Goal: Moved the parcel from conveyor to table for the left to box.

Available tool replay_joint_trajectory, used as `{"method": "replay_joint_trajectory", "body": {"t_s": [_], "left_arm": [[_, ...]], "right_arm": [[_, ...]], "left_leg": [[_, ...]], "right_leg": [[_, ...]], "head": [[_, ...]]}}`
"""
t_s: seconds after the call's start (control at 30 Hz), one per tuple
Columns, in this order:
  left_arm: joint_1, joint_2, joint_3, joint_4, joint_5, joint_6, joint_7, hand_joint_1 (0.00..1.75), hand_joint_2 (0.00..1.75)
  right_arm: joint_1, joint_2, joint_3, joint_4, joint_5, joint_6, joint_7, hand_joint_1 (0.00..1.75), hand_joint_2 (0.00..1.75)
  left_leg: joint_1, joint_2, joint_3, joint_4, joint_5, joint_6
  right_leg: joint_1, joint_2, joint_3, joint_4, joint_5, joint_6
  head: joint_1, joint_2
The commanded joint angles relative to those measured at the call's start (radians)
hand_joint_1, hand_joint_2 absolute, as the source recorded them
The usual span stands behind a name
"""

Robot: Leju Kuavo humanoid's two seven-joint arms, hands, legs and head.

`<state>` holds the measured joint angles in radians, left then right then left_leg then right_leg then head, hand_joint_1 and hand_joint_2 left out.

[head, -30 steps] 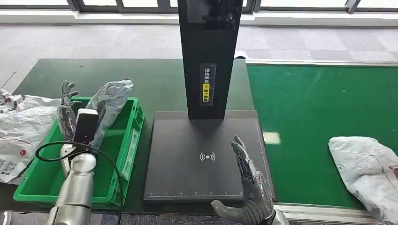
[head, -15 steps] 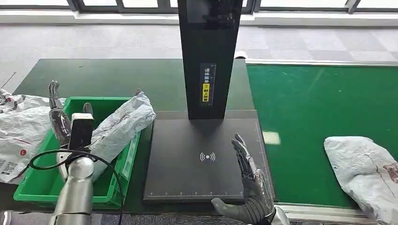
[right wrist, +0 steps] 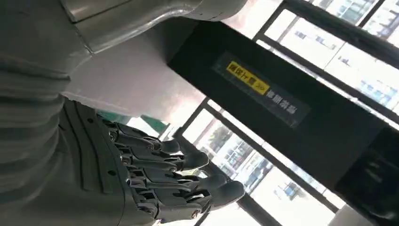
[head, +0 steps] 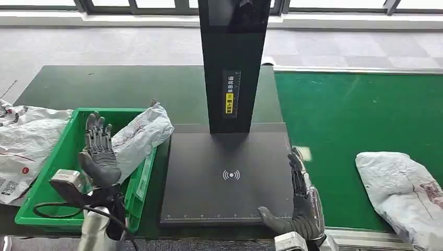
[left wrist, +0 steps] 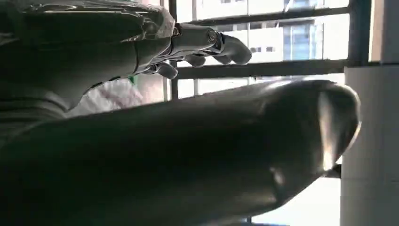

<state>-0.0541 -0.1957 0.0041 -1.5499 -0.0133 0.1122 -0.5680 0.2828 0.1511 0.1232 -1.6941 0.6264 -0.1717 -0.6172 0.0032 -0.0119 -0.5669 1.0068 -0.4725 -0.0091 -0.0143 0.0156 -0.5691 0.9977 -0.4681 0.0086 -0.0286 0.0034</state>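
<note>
Head view, parcel in box

bin green | parcel grey | conveyor green | scanner plate black

Place: parcel-sorting / logistics station, indoor, office-type bldg.
Conveyor: green belt, right half of frame, grey mailer bag on it at lower right.
Scan stn: black flat pad w/ wireless symbol, center; black upright column w/ yellow label behind it.
Bin: green plastic crate, lower left, on dark green desk.
More mailers: white poly bags at left edge.
Bldg: grey carpet tiles + window frames along top.
</note>
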Motion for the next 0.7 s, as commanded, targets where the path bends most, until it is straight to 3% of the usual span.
{"method": "replay_joint_trajectory", "body": {"t_s": [0.03, 0.23, 0.4, 0.47, 0.57, 0.7], "left_arm": [[0.024, 0.012, -0.085, 0.006, 0.013, -0.007, 0.0, 0.0, 0.0], [0.063, -0.027, -0.152, 0.03, 0.027, -0.094, 0.008, 0.0, 0.0], [0.089, -0.03, -0.217, 0.008, -0.034, -0.095, -0.021, 0.0, 0.0], [0.086, -0.013, -0.249, 0.032, -0.085, -0.129, -0.032, 0.0, 0.0], [0.093, -0.019, -0.261, 0.041, -0.141, -0.145, -0.066, 0.0, 0.0], [0.096, -0.023, -0.262, 0.053, -0.153, -0.163, -0.085, 0.0, 0.0]], "right_arm": [[0.009, 0.029, -0.086, 0.001, 0.005, 0.004, -0.001, 0.0, 1.75], [0.021, 0.041, -0.092, -0.005, 0.008, 0.008, -0.007, 0.0, 1.75], [-0.003, 0.049, -0.137, 0.035, 0.113, -0.059, 0.086, 0.0, 1.75], [-0.008, 0.057, -0.209, 0.051, 0.158, -0.053, 0.148, 0.0, 1.75], [-0.035, 0.062, -0.364, 0.12, 0.434, -0.094, 0.303, 0.0, 1.75], [-0.082, 0.054, -0.5, 0.215, 0.461, -0.056, 0.269, 0.0, 1.75]], "left_leg": [[0.0, -0.001, 0.0, -0.001, 0.001, 0.0], [0.0, -0.002, 0.002, -0.002, 0.001, 0.0], [0.001, -0.001, 0.001, -0.001, 0.001, 0.0], [0.001, -0.001, 0.002, -0.002, 0.001, 0.0], [0.0, -0.002, 0.002, -0.002, 0.001, 0.0], [0.0, -0.002, 0.003, -0.004, 0.001, 0.001]], "right_leg": [[0.001, -0.003, 0.001, -0.001, 0.0, -0.001], [0.002, -0.005, 0.002, -0.002, 0.0, -0.001], [0.001, -0.003, 0.002, -0.001, 0.0, 0.0], [0.001, -0.004, 0.003, -0.003, 0.001, 0.0], [0.001, -0.003, 0.003, -0.002, 0.0, 0.0], [0.001, -0.004, 0.005, -0.005, 0.002, 0.0]], "head": [[0.0, 0.0], [0.0, 0.0], [0.0, 0.0], [0.0, 0.0], [0.0, 0.0], [0.0, 0.0]]}}
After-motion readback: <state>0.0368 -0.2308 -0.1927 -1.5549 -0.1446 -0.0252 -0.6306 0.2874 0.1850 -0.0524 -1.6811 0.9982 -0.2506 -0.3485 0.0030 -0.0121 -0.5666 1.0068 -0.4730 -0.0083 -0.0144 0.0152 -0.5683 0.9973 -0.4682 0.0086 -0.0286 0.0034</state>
